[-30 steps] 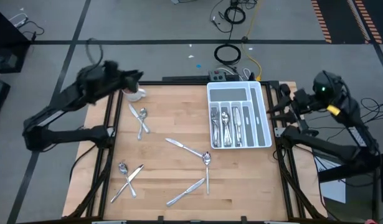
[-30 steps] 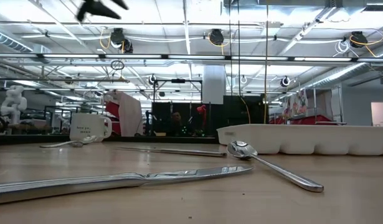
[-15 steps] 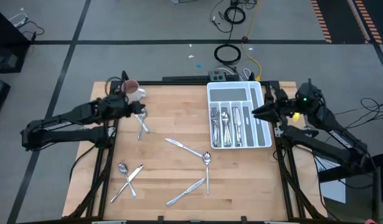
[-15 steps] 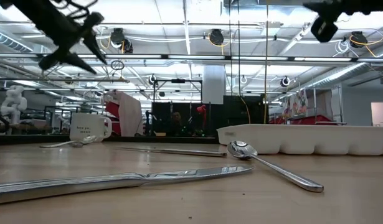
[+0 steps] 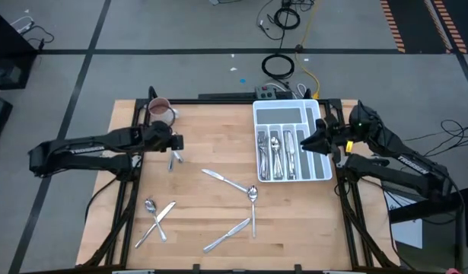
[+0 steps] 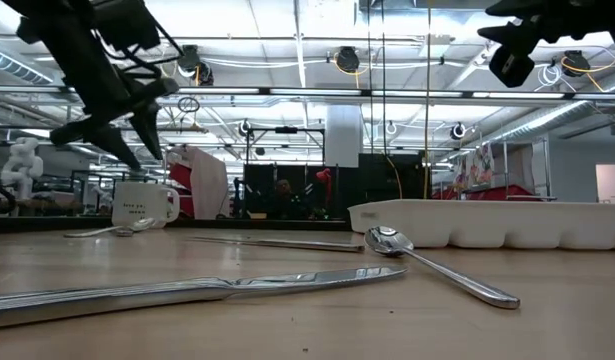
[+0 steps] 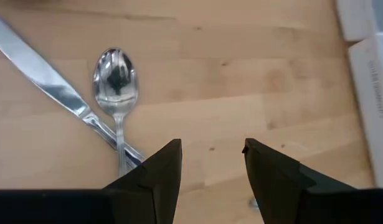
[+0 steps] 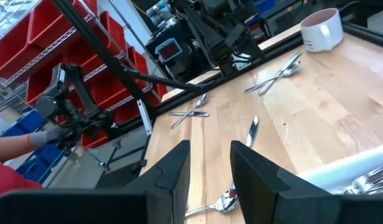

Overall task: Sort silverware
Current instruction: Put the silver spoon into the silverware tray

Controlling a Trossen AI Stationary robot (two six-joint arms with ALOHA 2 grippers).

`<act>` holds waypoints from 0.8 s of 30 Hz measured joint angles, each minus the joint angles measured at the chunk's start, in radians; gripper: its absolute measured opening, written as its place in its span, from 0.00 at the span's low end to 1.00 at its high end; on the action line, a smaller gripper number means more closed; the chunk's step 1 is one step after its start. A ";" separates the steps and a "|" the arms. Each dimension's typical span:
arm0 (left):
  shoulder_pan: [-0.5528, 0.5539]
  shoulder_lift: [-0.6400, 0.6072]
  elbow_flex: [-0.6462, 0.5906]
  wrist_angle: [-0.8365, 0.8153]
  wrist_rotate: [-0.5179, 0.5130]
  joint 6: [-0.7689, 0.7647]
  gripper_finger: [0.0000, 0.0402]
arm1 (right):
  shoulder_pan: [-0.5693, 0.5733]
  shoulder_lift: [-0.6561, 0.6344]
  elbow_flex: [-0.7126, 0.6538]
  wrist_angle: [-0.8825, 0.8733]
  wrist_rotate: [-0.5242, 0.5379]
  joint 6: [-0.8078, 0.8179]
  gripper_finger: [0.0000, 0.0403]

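Silverware lies loose on the wooden table: a crossed spoon [image 7: 118, 81] and knife [image 7: 45, 78] at the far left, a second crossed pair [image 5: 156, 215] at the near left, and a knife [image 5: 222, 180], a spoon [image 5: 253, 199] and another knife [image 5: 227, 234] in the middle. More pieces lie in the white divided tray [image 5: 256, 114]. My left gripper [image 7: 210, 155] hangs open a little above the far-left pair [image 5: 173, 157], pointing down, nothing between its fingers. My right gripper [image 8: 210, 158] is open and empty, held high over the tray's right side [image 5: 310, 143].
A white mug [image 5: 159, 112] stands at the far left corner, just beyond my left gripper. A power strip [image 5: 275, 93] and cables lie past the table's far edge. Bare wood shows between the left pair and the tray. A person shows in the room beyond the table [image 8: 17, 140].
My left gripper has dropped from high beside the mug toward the table's near edge, down over the far-left spoon and knife, rolling as it went. My right gripper has sunk and gone toward the table's left, from past the tray's right rim to over its right side.
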 joint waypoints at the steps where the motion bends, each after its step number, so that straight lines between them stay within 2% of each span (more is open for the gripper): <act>1: 0.000 0.015 0.000 0.003 0.000 0.000 0.45 | 0.003 0.000 0.000 0.000 0.000 0.000 0.26; 13: 0.017 0.164 0.000 -0.029 -0.017 0.018 0.45 | 0.010 0.000 0.000 0.000 0.002 -0.009 0.26; 15: 0.036 0.183 0.000 -0.030 -0.043 0.043 0.45 | 0.010 0.000 0.000 0.000 0.003 -0.017 0.26; 19: 0.086 0.205 0.000 -0.026 -0.056 -0.024 0.45 | 0.010 0.000 0.000 -0.001 0.025 -0.027 0.26; 24: 0.159 0.211 0.000 0.013 -0.082 -0.019 0.45 | 0.010 0.000 0.000 -0.001 0.025 -0.034 0.26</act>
